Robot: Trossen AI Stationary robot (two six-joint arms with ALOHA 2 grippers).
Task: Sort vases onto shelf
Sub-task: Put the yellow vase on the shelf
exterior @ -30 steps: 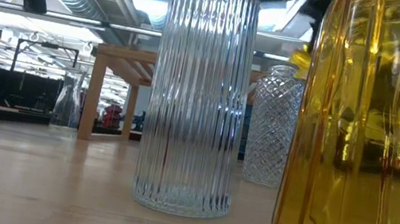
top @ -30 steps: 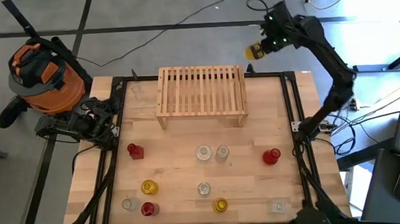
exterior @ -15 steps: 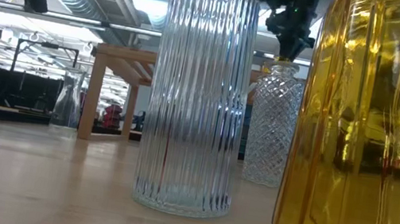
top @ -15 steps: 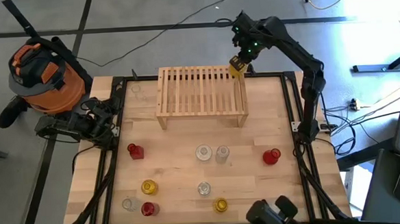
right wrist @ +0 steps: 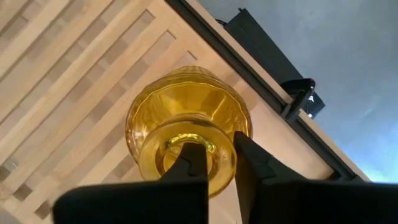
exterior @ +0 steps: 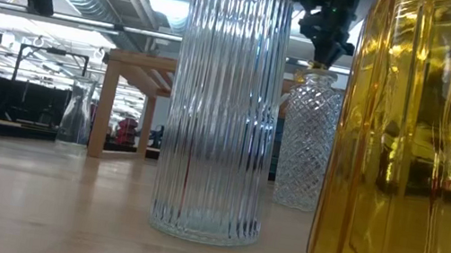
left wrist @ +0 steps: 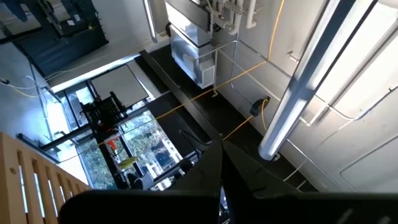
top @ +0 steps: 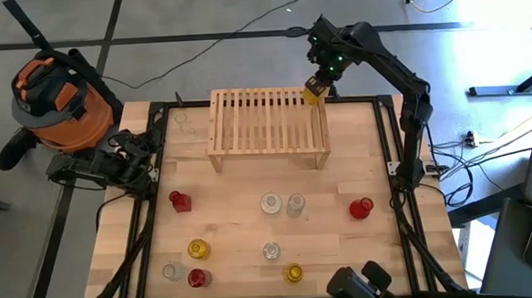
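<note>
Your right gripper (top: 318, 80) sits at the upper right of the high view, its fingers (right wrist: 189, 163) pinched on the rim of a yellow vase (right wrist: 186, 121) standing on the far right corner of the slatted wooden shelf (top: 266, 122). Nothing else stands on that shelf. Your left gripper (top: 148, 158) rests closed and empty at the table's left edge. About ten vases stand on the tabletop (top: 242, 219) below.
</note>
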